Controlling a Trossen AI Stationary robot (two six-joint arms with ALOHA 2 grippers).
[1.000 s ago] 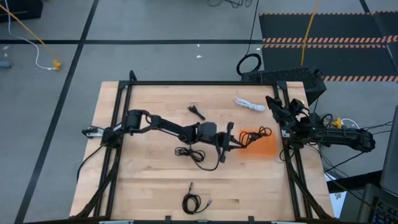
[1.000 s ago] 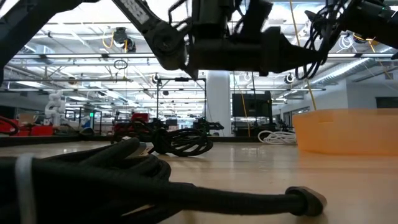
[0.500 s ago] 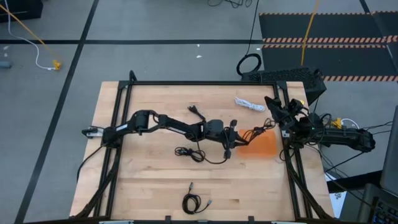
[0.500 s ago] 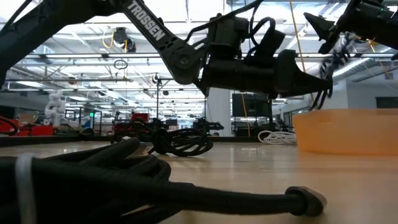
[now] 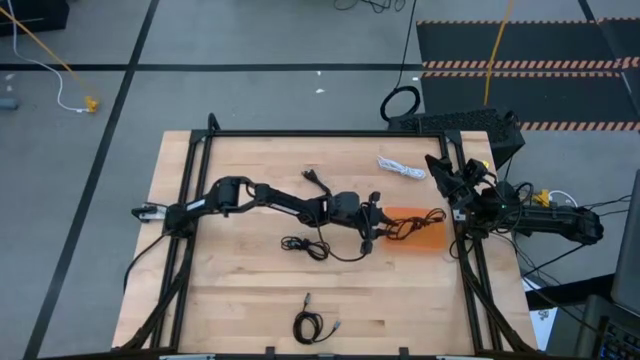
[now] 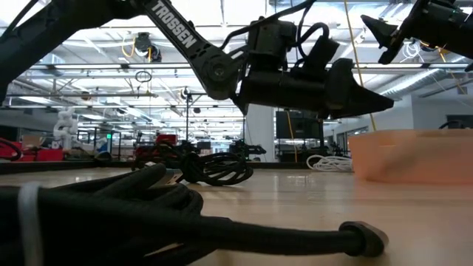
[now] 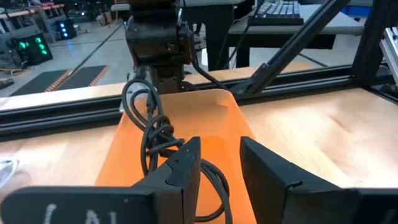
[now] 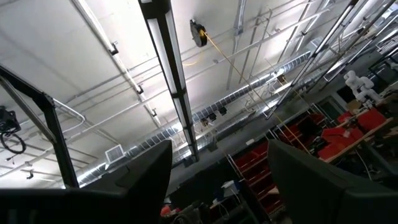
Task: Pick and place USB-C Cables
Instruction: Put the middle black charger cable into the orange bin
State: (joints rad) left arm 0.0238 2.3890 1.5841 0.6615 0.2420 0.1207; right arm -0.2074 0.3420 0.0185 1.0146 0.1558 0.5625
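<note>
The left gripper [image 7: 217, 165], fingers now spread and empty, has just dropped a coiled black USB-C cable [image 5: 412, 223] into the shallow orange plastic tray [image 5: 432, 237]; four remain.

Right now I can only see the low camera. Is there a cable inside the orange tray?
Observer: Yes. From above, a black cable lies in the tray.
Operator: Is the left arm holding it?
Observer: No. Its wrist view shows the left fingers apart, not pinching it.
Operator: How many cables are out on the table?
Observer: Four: a white cable and three black cables.
</note>
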